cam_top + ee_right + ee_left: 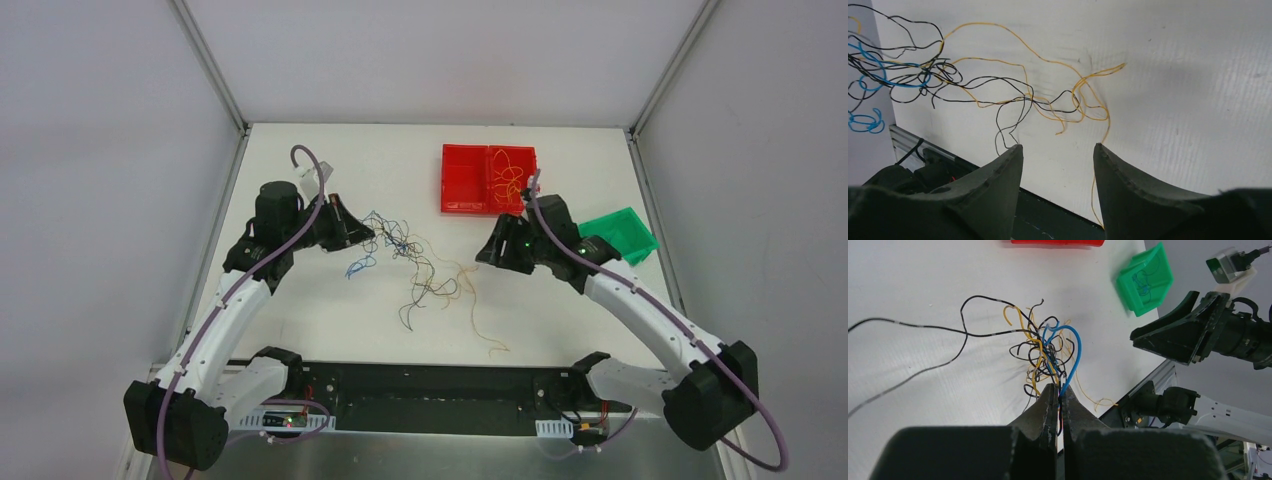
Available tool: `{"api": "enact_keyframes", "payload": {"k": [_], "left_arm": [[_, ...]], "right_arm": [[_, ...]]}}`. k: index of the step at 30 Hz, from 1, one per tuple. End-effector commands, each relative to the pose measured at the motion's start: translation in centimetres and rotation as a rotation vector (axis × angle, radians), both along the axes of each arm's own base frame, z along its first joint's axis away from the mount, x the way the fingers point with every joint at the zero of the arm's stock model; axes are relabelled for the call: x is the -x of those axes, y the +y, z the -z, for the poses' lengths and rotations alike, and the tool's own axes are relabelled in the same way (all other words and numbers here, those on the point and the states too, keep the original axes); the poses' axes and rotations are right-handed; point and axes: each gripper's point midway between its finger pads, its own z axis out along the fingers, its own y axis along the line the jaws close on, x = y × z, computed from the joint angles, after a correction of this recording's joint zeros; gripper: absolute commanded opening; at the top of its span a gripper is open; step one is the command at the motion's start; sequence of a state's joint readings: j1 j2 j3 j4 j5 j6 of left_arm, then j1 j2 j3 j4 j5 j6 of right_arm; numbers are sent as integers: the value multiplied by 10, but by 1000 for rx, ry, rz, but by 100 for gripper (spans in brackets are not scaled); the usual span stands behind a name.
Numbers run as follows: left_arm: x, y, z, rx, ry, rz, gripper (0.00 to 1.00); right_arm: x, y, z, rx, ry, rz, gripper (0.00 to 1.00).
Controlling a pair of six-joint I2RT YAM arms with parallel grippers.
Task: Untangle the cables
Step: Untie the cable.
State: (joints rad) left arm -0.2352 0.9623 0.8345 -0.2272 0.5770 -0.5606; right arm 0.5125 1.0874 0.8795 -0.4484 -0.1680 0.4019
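Note:
The cables [420, 265] are thin yellow, blue and black wires, spread in a loose tangle across the middle of the white table. My left gripper [368, 236] sits at the tangle's left end. In the left wrist view it [1060, 390] is shut on blue and black strands, and the knotted clump [1045, 352] lies just beyond its tips. My right gripper [487, 255] hovers at the tangle's right side. Seen from the right wrist, it [1058, 147] stands open with nothing between the fingers. Yellow and black strands [938, 70] lie on the table ahead of it.
A red two-compartment tray [460, 180] at the back holds yellow wires in its right half. A green bin [620, 235] sits by the right edge, with blue wires inside it [1145, 282]. A loose yellow strand [490, 340] trails toward the near edge.

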Motion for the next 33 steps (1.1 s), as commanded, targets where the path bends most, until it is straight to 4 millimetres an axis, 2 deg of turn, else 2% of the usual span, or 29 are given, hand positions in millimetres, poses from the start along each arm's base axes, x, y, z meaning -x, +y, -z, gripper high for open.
{"api": "enact_keyframes", "payload": {"k": [1,6,8,12,15,23,33], "left_arm": [[2,-3,-14,2,-46,37,0],[3,-2,-10,-5,-45,42,0],[3,-1,-8,-11,-43,38,0],[3,-1,-3,-18,-29,38,0],[3,-1,0,-18,-20,40,0],[2,2,6,-37,-10,23,0],[4,1,5,-42,-18,39,0]], "right_arm": [[-8,23,12,22,-16,-7,56],[-5,49,34,59,36,8,51],[-10,47,46,116,44,92,49],[-12,39,67,167,90,260,50],[-10,45,79,168,103,301,52],[-15,62,98,246,113,294,54],[-23,60,114,357,97,258,49]]}}
